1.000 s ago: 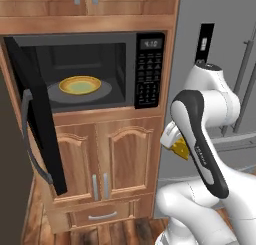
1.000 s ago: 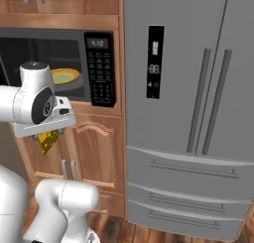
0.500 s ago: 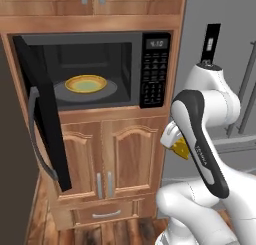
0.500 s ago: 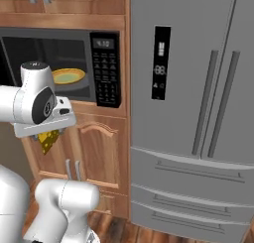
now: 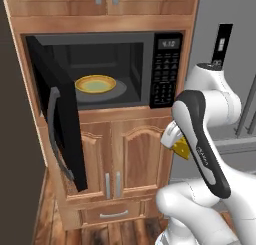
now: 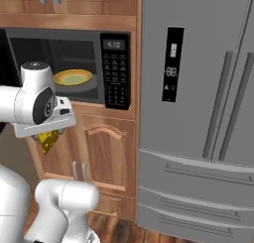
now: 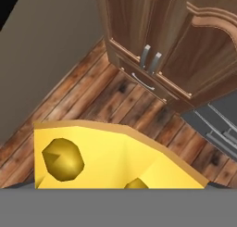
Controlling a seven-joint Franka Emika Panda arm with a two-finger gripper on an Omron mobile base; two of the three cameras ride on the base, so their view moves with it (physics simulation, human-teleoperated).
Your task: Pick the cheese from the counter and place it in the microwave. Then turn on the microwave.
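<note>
The cheese (image 5: 182, 149), a yellow wedge with holes, hangs in the air below my hand, and my gripper (image 5: 177, 143) is shut on it. In the right base view the cheese (image 6: 48, 141) sits under the gripper (image 6: 47, 136), lower than the microwave (image 6: 116, 71). The hand view looks past the cheese (image 7: 106, 156) down at the floor. The black microwave (image 5: 166, 69) is set into the wooden cabinets; its door (image 5: 59, 126) is swung wide open to the left. The cheese is to the right of and below the opening. The counter is out of view.
A yellow-rimmed plate (image 5: 96, 84) lies inside the microwave. Wooden cabinet doors (image 5: 115, 156) with steel handles stand under it. A grey fridge (image 6: 203, 138) fills the right side. A dark wall (image 5: 15, 149) stands left of the open door. Wood floor (image 7: 115, 105) lies below.
The whole picture has slid to the right in both base views, so the base has moved left. The arm keeps the same pose, with the cheese still held.
</note>
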